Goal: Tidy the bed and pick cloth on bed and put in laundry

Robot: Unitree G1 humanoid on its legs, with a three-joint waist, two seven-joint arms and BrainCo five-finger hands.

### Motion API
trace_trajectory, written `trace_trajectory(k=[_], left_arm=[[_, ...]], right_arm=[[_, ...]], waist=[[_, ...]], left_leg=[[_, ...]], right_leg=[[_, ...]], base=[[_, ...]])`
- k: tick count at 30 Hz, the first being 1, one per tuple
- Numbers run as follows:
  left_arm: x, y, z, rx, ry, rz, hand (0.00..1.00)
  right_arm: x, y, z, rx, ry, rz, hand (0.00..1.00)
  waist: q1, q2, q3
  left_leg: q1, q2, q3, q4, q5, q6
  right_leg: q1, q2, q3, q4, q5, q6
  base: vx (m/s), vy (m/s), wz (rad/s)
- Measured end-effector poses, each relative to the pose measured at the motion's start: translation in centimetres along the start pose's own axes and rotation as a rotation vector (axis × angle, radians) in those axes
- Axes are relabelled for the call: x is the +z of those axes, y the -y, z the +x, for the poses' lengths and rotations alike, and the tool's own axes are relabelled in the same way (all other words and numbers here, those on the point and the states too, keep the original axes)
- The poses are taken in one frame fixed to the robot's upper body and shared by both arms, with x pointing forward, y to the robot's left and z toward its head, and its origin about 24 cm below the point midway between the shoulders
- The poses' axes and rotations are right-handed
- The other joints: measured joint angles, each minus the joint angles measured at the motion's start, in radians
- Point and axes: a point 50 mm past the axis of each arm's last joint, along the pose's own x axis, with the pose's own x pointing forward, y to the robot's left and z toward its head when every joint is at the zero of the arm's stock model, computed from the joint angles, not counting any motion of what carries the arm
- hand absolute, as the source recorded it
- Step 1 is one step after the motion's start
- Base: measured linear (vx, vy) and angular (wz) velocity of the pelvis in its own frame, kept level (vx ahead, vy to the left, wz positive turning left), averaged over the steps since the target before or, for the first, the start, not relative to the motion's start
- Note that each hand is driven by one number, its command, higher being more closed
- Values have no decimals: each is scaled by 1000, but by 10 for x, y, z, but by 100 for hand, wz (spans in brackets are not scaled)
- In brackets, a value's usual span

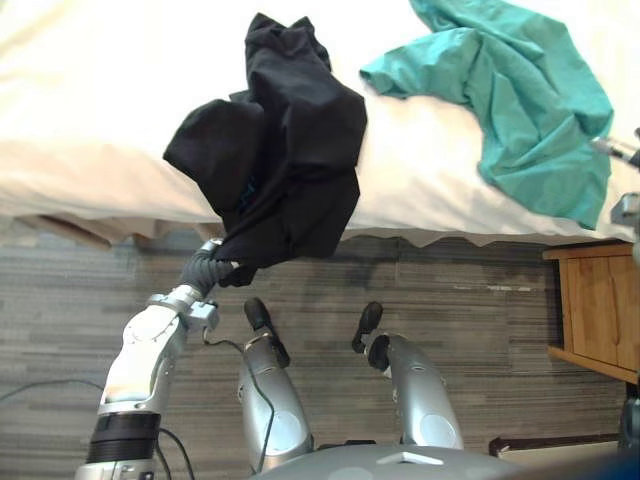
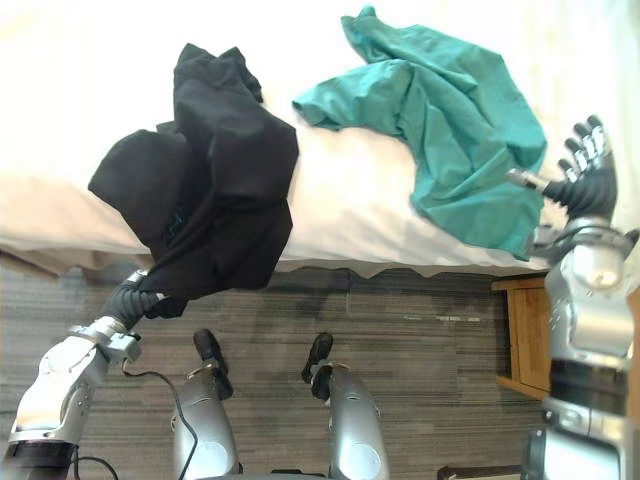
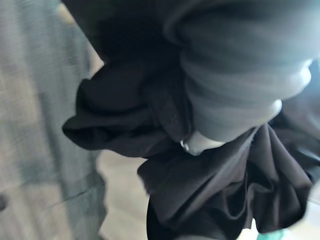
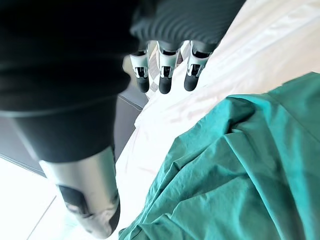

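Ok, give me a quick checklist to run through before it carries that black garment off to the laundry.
1. Black garment lifted: ok, it hangs bunched over the left hand at the edge of the bed.
2. Left hand's hold on it: cannot tell, the hand is buried in the cloth.
3. Black garment fully clear of the bed: cannot tell, its upper part overlaps the sheet from above.
4. Right hand free: ok, open and holding nothing, beside the teal garment.
5. Teal garment collected: not ok, it lies crumpled on the bed.
6. Laundry drop-off located: cannot tell.
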Motion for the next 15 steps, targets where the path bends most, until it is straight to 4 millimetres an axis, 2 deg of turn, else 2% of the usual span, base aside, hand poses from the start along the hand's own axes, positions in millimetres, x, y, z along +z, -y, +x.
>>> trace_trajectory(k=[2,5,8,12,14,15], left_arm=[[-10,-3,7,1,-40,-28,100],[-8,0,19,-6,-13,-19,100],[-2,5,27,-9,29,-17,100],[11,26,41,-7,144,-59,100],[20,34,50,0,195,-78,100],[27,39,57,11,228,-79,100]], right_arm=[[16,1,20,-14,-17,-32,0],[42,7,36,-55,-1,-97,0],[52,5,41,-72,12,-144,0],[68,0,38,-100,57,-198,0],[70,-7,38,-100,53,-221,0],[80,-9,38,-135,78,-217,0]], waist=[[8,3,13],[26,17,60],[39,25,87],[60,60,131],[67,62,135],[71,60,139]], left_leg=[[-46,-5,-10,14,-1,2],[-98,-15,-31,28,-1,7],[-140,-21,-31,34,5,15],[-225,-31,-30,53,13,26],[-278,-18,-31,75,12,26],[-313,-9,-34,92,12,26]], right_leg=[[-30,-1,0,-15,22,3],[-75,-10,1,-14,37,3],[-127,-25,2,13,37,4],[-232,-68,-8,89,19,-6],[-289,-76,-8,123,10,-13],[-322,-76,-9,141,6,-14]], base=[[14,38,-1],[7,25,-1],[3,3,1],[13,-26,5],[-15,-62,-3],[-24,-56,-5]])
